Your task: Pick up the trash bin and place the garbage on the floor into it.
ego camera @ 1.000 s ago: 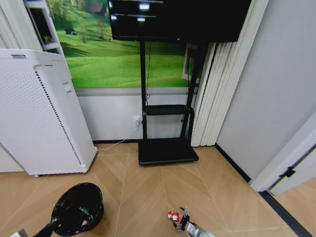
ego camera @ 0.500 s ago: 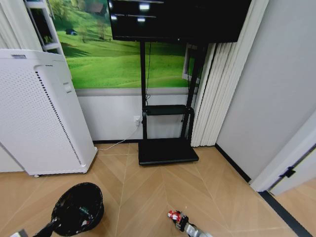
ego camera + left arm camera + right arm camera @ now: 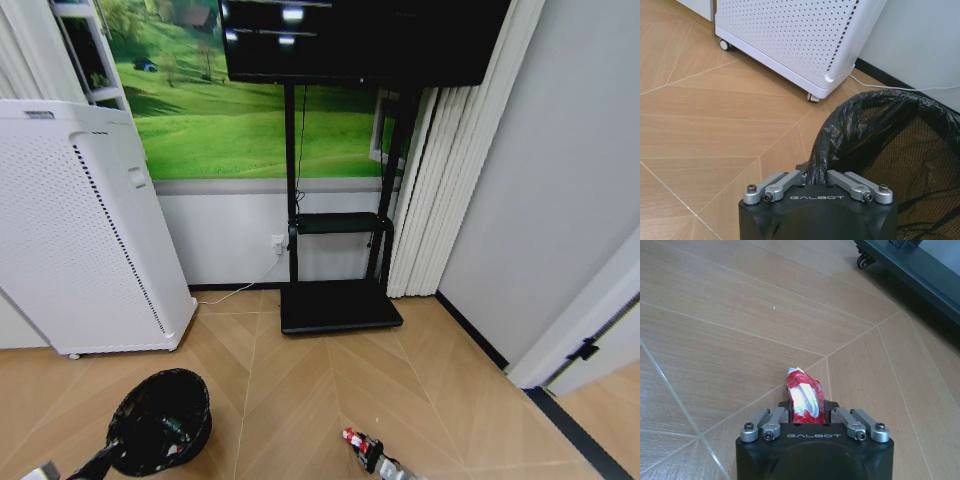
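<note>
The trash bin (image 3: 160,420), a small black mesh basket lined with a black bag, stands on the floor (image 3: 300,400) at the lower left of the head view. My left gripper (image 3: 815,172) is shut on the bin's near rim (image 3: 900,140) and bag edge; it shows as a dark arm end (image 3: 98,462). The garbage (image 3: 802,395), a crumpled red and white wrapper, sits between the fingers of my right gripper (image 3: 806,411), which is shut on it just above the parquet. In the head view the garbage (image 3: 351,437) and right gripper (image 3: 368,452) lie right of the bin.
A tall white perforated appliance (image 3: 80,230) on wheels stands behind the bin. A black TV stand base (image 3: 338,305) on casters sits by the far wall, with a white cable (image 3: 240,288) trailing to a socket. A dark strip (image 3: 580,430) runs along the right.
My right gripper has closed on the red wrapper and drawn slightly back toward the picture's lower edge. The bin and the left gripper have stayed where they were.
</note>
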Motion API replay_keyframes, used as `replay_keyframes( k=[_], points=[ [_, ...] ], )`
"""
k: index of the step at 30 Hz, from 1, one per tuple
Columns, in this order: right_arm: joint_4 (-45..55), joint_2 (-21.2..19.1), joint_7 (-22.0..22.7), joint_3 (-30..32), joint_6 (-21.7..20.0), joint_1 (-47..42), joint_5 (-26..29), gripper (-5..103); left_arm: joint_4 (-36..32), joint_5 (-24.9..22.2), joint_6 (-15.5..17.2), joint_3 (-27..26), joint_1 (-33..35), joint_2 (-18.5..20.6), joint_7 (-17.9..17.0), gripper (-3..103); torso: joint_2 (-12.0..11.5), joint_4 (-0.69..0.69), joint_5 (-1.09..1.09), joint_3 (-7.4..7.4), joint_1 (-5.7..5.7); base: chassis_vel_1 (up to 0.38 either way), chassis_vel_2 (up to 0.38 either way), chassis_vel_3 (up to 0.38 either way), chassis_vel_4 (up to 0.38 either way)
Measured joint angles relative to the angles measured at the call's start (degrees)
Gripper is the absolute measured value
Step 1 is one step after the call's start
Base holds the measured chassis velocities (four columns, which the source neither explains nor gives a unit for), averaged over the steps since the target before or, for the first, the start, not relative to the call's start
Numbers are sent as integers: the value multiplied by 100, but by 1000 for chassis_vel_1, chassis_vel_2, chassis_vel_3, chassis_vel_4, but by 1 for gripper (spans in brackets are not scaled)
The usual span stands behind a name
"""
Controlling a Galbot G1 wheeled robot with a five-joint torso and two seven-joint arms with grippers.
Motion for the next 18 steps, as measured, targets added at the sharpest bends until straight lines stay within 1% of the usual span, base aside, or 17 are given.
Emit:
replay_keyframes(
  k=[1, 2, 3, 4, 5, 6, 7, 9, 10, 11, 12, 13, 14, 15, 16, 17, 18],
  points=[
    [42, -2, 42, 69, 66, -51, -86, 32, 0, 6, 2, 24, -6, 0, -9, 3, 0, 2, 3, 1, 0, 0, 0, 0, 0],
    [157, -12, 82, 210, 149, -142, -166, 32, 0, 21, 3, 55, -14, 3, -22, 3, -2, 1, 4, 3, 0, 0, 0, 0, 0],
    [157, -12, 82, 210, 149, -142, -166, 32, 0, 21, 3, 55, -14, 3, -22, 3, -2, 1, 4, 3, 0, 0, 0, 0, 0],
    [488, -52, 147, 423, 202, -277, -101, 31, 12, 37, 7, 123, -39, 32, -45, 3, -1, -4, 4, 3, 0, 0, 0, 0, 0],
    [958, -124, 229, 668, 232, -406, 197, 31, 52, 38, 17, 245, -106, 99, -92, 3, -1, 1, 1, 1, 0, 0, 0, 0, 0],
    [1232, -179, 258, 821, 252, -478, 430, 31, 91, 35, 25, 354, -178, 161, -140, 3, -1, 2, -2, 1, 0, 0, 0, 0, 0],
    [1232, -179, 258, 821, 252, -478, 430, 31, 91, 35, 25, 354, -178, 161, -140, 3, -1, 2, -2, 1, 0, 0, 0, 0, 0],
    [1893, -282, 276, 1179, 293, -599, 907, 30, 253, 83, 24, 727, -508, 393, -331, 3, -2, 0, 0, 2, 0, 0, 0, 0, 0],
    [1893, -282, 276, 1179, 293, -599, 907, 30, 253, 83, 24, 727, -508, 393, -331, 3, -2, 0, 0, 2, 0, 0, 0, 0, 0],
    [2189, -312, 313, 1314, 323, -633, 1067, 30, 322, 110, 6, 865, -665, 497, -395, 3, -1, 2, -2, 1, 0, 0, 0, 0, 0],
    [2611, -347, 367, 1447, 356, -687, 1299, 30, 433, 134, -62, 1089, -917, 670, -445, 3, -2, -2, -4, 2, 0, 0, 0, 0, 0],
    [2986, -381, 422, 1480, 369, -702, 1536, 30, 494, 139, -116, 1209, -1051, 791, -435, 3, -1, -4, -1, 2, 1, 0, 0, 0, 0],
    [2986, -381, 422, 1480, 369, -702, 1536, 30, 494, 139, -116, 1209, -1051, 791, -435, 3, -1, -4, -1, 2, 1, 0, 0, 0, 0],
    [3395, -422, 468, 1424, 380, -646, 1872, 30, 551, 115, -197, 1296, -1151, 929, -328, 3, -1, -2, -2, 1, 0, 0, 0, 0, 0],
    [3610, -434, 494, 1378, 380, -616, 2074, 30, 595, 62, -201, 1336, -1196, 1014, -269, 3, -1, 3, -1, 1, 0, 0, 0, 0, 0],
    [3610, -434, 494, 1378, 380, -616, 2074, 30, 595, 62, -201, 1336, -1196, 1014, -269, 3, -1, 3, -1, 1, 0, 0, 0, 0, 0],
    [3824, -436, 507, 1341, 398, -613, 2260, 30, 697, 12, -204, 1422, -1287, 1157, -167, 3, -1, 3, 0, 1, 0, 0, 0, 0, 0]
  ],
)
